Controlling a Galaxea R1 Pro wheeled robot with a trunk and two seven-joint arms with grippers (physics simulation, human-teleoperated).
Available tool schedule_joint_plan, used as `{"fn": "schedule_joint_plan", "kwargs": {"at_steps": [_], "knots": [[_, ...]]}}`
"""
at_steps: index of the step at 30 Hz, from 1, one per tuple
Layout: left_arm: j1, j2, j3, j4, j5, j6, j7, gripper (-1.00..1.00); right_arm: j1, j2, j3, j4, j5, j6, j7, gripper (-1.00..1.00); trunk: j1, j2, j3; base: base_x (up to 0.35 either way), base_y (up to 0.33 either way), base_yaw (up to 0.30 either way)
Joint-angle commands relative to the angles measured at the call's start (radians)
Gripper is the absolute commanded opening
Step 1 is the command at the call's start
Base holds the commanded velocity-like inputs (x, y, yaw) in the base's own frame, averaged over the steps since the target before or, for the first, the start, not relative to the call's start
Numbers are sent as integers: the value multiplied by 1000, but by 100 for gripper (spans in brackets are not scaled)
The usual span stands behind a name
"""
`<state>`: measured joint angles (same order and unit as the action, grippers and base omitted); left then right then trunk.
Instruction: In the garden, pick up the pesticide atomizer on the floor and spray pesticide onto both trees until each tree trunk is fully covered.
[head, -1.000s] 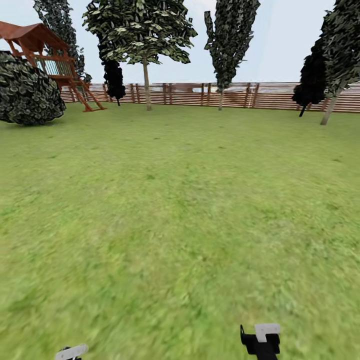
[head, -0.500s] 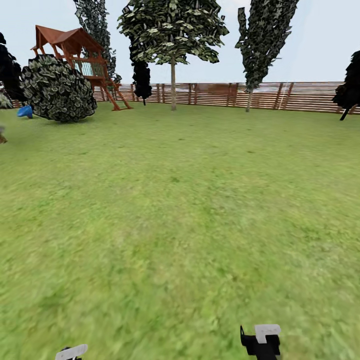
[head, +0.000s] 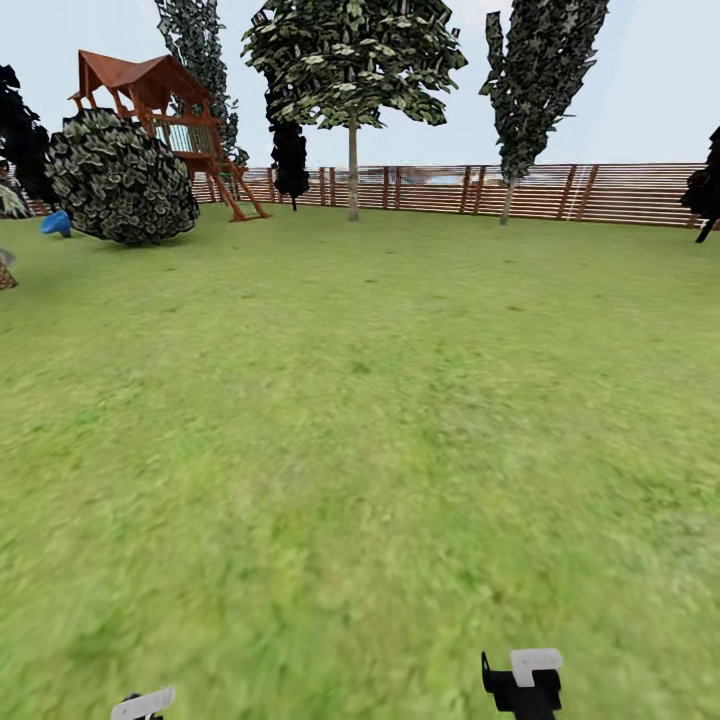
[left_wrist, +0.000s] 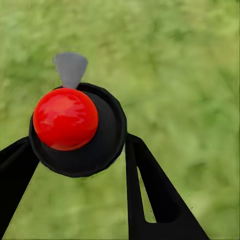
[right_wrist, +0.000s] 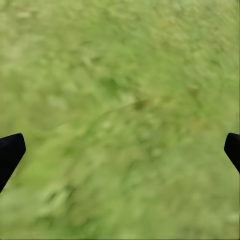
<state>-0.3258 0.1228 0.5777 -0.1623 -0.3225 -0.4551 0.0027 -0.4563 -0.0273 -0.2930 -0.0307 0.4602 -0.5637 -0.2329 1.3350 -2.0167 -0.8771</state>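
Rightward by a small step is how the whole head view has slid since 0.5 s ago, which is the camera turning and not the garden moving; both arm tips sit at the same spots along the bottom edge.

Near the left edge of the head view, a small blue object (head: 55, 223) lies on the lawn (head: 360, 420) beside a round dark-leaved shrub (head: 122, 178). Just behind the shrub stands a red-brown wooden play tower (head: 160, 110) with a pitched roof. Further right, 1 of the trees (head: 352, 60) rises before the slatted fence (head: 600, 192), its pale trunk (head: 353, 170) straight and bare. Next comes a narrower leafy tree (head: 540, 70) near the fence, and a dark conifer (head: 706, 190) at the right edge.

In the left wrist view, the left pincer (left_wrist: 80, 165) is pinching the pesticide atomizer (left_wrist: 77, 130), seen from above as a black round body with a red ball top (left_wrist: 65, 119) and a grey nozzle (left_wrist: 70, 68), held over grass. The black fingers (left_wrist: 150, 195) seem to press its sides, though the contact is partly hidden.

In the right wrist view, the right pincer (right_wrist: 120, 150) is spread wide over blurred grass.
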Motion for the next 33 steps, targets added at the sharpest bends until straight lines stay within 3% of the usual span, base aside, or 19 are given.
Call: {"fn": "schedule_joint_plan", "kwargs": {"at_steps": [1,26,33], "knots": [[-1,0,8,1,-10,-5,0,-100,-1,0,-5,2,11,-2,-6,100,0,0,-1,334,88,0],[-1,1,7,1,-10,-5,0,-100,-1,5,-5,3,8,-1,-5,100,0,0,1,336,48,-39],[-1,1,7,1,-12,-5,0,-100,55,7,-5,3,8,-1,-5,100,0,0,1,339,0,0]]}}
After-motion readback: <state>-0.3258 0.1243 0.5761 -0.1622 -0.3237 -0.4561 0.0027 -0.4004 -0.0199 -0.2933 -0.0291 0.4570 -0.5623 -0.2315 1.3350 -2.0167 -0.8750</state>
